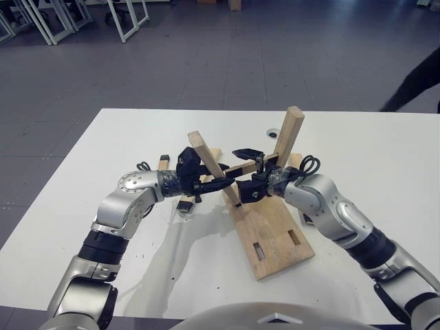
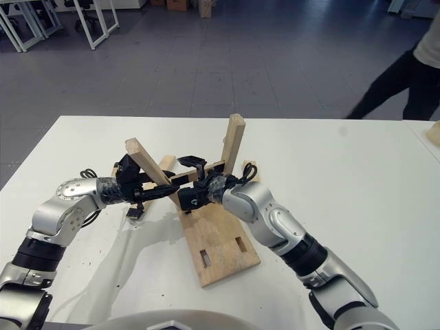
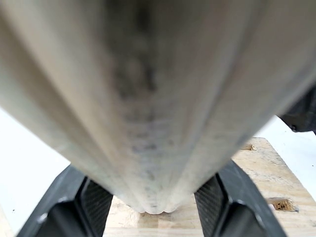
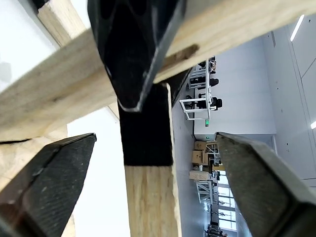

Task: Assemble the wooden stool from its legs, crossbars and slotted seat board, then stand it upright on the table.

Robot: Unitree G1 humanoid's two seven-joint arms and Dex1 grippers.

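— Closest to us the seat board (image 1: 275,237) is lying flat, slotted face up?
— Yes, it is resting on the white worktop (image 1: 124,137), and the two near slots (image 1: 258,251) are sitting empty.
— And at the far end?
— Two legs are rising from it. A leaning leg (image 1: 201,150) is tipping outward on the robot's left, a steeper leg (image 1: 291,130) is standing on its right, and a crossbar (image 1: 242,168) is running between them.
— What are the arms doing?
— The left gripper (image 1: 218,183) is clamping the leaning leg, its jaws closed on the wood from both sides. The right gripper (image 1: 240,175) is sitting at the crossbar with its jaws spread wide, straddling wood without pressing on it.
— So how far along are we?
— Under halfway, I'm judging. One leg pair is going in, though I cannot tell whether its ends are fully seated. The second pair and its crossbar are waiting, and nothing is standing upright as a stool yet. A short loose piece (image 1: 163,162) is lying near the left arm, probably one of the remaining parts
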